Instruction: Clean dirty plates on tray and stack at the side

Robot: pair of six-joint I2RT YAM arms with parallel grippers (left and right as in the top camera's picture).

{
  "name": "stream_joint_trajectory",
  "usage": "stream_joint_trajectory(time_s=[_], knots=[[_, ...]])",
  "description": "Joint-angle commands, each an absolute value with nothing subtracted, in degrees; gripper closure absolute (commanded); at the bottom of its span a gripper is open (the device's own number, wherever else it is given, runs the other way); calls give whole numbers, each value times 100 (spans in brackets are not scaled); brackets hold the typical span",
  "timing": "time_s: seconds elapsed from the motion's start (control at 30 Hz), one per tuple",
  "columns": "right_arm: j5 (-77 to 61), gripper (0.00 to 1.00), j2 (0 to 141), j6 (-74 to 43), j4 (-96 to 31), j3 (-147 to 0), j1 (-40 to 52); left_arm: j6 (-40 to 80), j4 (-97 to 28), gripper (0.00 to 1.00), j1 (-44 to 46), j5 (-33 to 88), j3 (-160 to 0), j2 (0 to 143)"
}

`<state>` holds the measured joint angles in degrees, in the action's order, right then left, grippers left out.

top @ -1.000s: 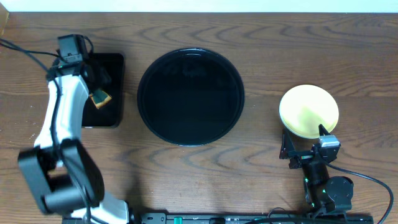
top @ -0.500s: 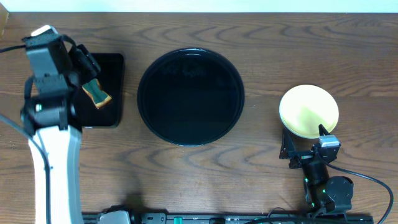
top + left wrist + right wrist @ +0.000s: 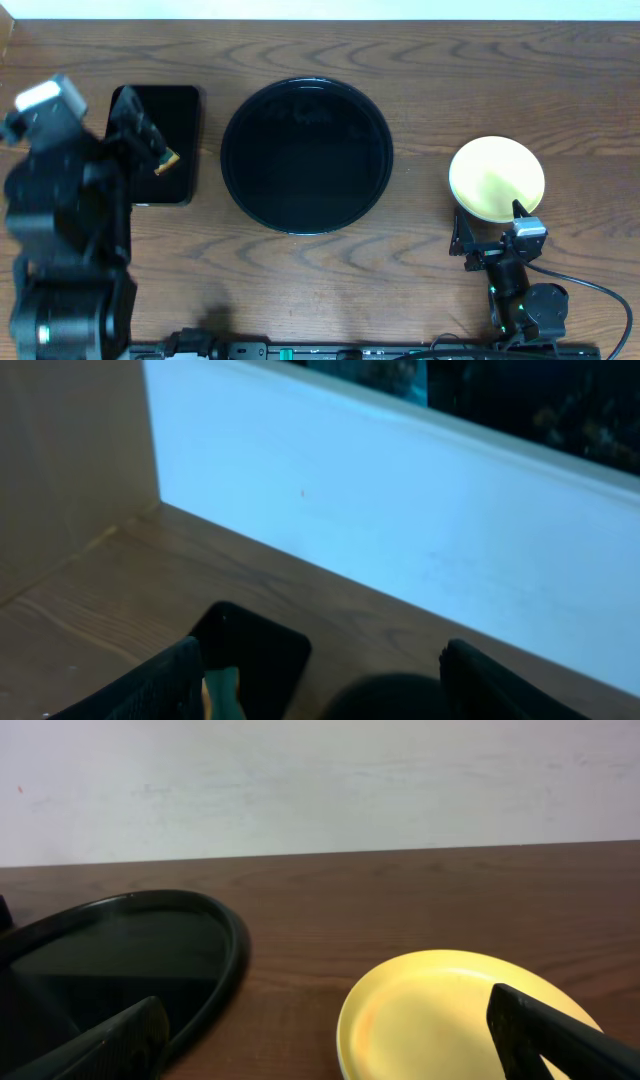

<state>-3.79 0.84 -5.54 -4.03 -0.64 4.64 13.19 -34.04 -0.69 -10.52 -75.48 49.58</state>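
Note:
The round black tray (image 3: 305,155) sits mid-table with no plate on it; its rim shows in the right wrist view (image 3: 235,945). A pale yellow plate (image 3: 497,178) with a faint orange smear lies on the table to the right, also seen in the right wrist view (image 3: 450,1015). No light blue plates show. My right gripper (image 3: 488,232) is open, just in front of the yellow plate, its fingers wide apart (image 3: 340,1045). My left gripper (image 3: 143,135) is open and empty, raised over the small rectangular tray (image 3: 330,685).
A small black rectangular tray (image 3: 165,145) stands left of the round tray, with a yellow-green sponge (image 3: 165,160) lying on it, next to my left finger (image 3: 225,695). My left arm looms large at the left edge. A white wall backs the table.
My left arm has risen toward the camera and drawn back to the left. The sponge stays on the small tray. The right arm and the yellow plate have not moved.

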Motion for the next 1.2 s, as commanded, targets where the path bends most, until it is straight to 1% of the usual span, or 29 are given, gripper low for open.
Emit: stream_joint_trajectory(time_s=[0.0, 0.1, 0.2, 0.33, 0.67, 0.8, 1.17], knots=[[-305, 1, 34, -484, -403, -32, 502, 1205, -3441, 23, -51, -1275, -7085, 4556], [-305, 1, 34, -484, -403, -32, 502, 1205, -3433, 24, -51, -1275, -6436, 4123], [-305, 1, 34, -484, -403, -32, 502, 1197, -3107, 24, -56, -1317, -5704, 3684], [-303, 1, 34, -484, -403, -32, 502, 895, -2462, 24, -56, -1291, -4565, 3048], [-303, 1, 34, -484, -403, -32, 502, -1015, -834, 24, -56, -180, -2182, 1391], [-305, 1, 34, -484, -403, -32, 502, -1098, -379, 23, -58, -191, -1496, 947], [-305, 1, 34, -484, -403, -32, 502, -1267, -51, 23, -235, -193, -353, 497]])
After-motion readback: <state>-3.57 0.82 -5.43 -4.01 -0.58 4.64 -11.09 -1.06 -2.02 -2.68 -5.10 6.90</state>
